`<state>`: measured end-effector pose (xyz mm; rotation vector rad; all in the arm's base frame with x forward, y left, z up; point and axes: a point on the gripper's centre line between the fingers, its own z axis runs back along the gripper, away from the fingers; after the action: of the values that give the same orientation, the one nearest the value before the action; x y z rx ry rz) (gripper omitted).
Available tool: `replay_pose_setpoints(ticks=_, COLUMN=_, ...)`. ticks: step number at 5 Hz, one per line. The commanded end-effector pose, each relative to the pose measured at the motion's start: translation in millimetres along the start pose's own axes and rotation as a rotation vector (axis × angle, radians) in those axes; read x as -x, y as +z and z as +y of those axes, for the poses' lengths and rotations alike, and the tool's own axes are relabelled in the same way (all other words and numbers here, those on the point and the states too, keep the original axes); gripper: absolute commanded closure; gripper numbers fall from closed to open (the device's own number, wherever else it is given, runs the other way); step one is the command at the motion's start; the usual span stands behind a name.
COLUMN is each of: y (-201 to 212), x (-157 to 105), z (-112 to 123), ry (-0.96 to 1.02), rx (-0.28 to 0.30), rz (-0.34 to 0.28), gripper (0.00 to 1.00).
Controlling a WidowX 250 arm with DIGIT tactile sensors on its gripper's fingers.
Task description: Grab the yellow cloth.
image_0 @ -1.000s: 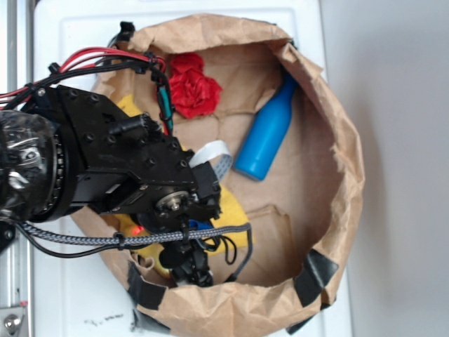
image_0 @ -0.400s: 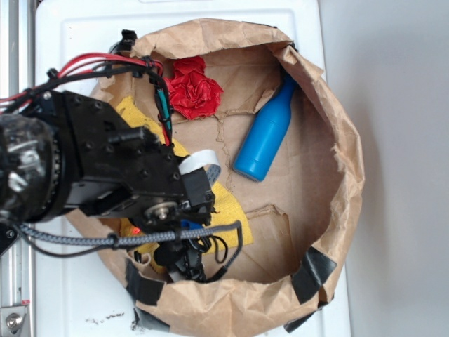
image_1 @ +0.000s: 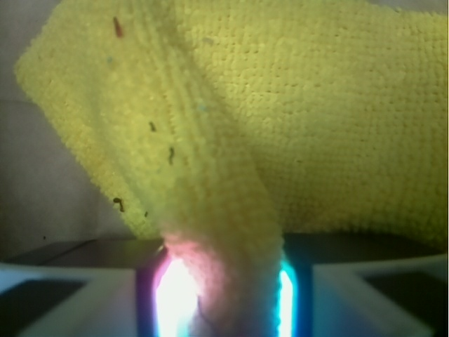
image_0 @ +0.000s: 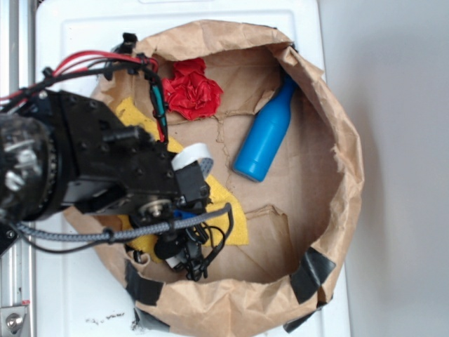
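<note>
The gripper (image_0: 184,258) is pinching a fold of the yellow cloth (image_1: 295,119), which bunches up between its fingers in the wrist view. The cloth lies along the left side of the paper bag (image_0: 337,210), under the arm; a blue bottle (image_0: 266,137) and red wad (image_0: 191,90) sit apart.

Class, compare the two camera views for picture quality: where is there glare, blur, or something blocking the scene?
Wrist view: bright pink and cyan glare glows at the bottom where the yellow cloth gathers into a pinched fold; the fold's lower end is soft and washed out, the weave above sharper. Exterior view: evenly lit and fairly sharp, but the black arm blocks most of the cloth and the gripper.
</note>
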<state>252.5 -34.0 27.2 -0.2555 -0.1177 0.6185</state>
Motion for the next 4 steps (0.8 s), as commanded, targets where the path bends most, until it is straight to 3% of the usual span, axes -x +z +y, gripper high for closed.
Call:
replay_pose_setpoints(ticks=1, y=7, x=6, z=-8, ry=-0.013, rx=0.008, rz=-0.094, gripper=1.0)
replay_pose_setpoints(ticks=2, y=10, x=1, z=-15, ry=0.065, rx=-0.015, rz=-0.28, gripper=1.0)
replay_pose_setpoints(ticks=3, y=62, x=-56, z=-6, ry=0.126, rx=-0.022, rz=-0.35, gripper=1.0)
replay_pose_setpoints(ticks=4, y=109, x=-67, z=-9, ry=0.188, rx=-0.04, rz=-0.294, gripper=1.0)
